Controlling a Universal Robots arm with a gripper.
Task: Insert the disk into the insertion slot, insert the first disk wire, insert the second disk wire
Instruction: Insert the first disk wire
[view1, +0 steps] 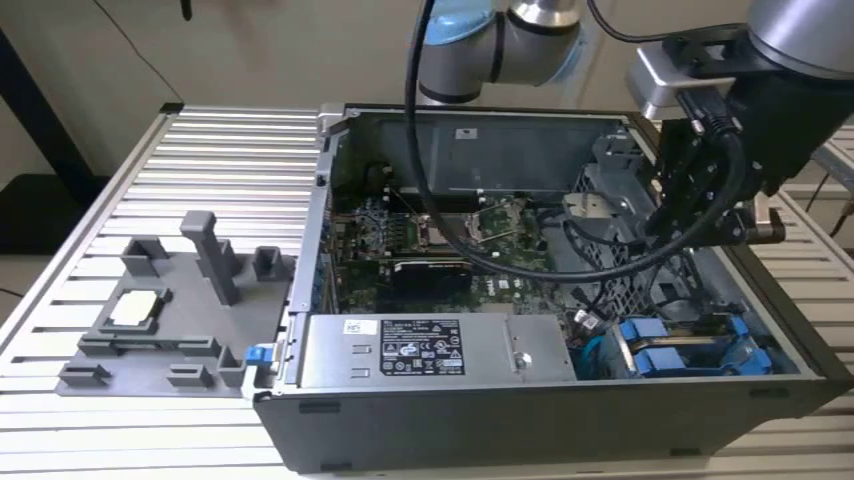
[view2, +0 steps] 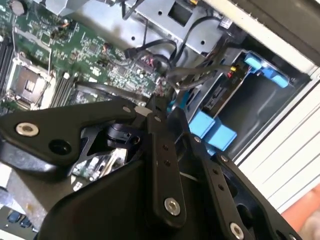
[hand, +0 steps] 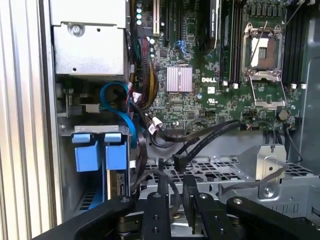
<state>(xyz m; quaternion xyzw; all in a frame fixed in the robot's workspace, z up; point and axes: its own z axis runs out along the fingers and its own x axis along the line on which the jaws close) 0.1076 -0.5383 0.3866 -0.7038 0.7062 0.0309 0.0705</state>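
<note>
Insertion slot (view1: 701, 345): grey sheet-metal bay, two bright blue tabs (hand: 86, 154).

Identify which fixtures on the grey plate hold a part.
The low square nest toward the exterior view's left of the plate: a pale square chip sits in it. The tall post stands bare; a thin green memory stick lies across the low brackets.

Exterior view looks down from farther; both close wrist views share the motherboard (hand: 210, 100) (view2: 90, 60).
</note>
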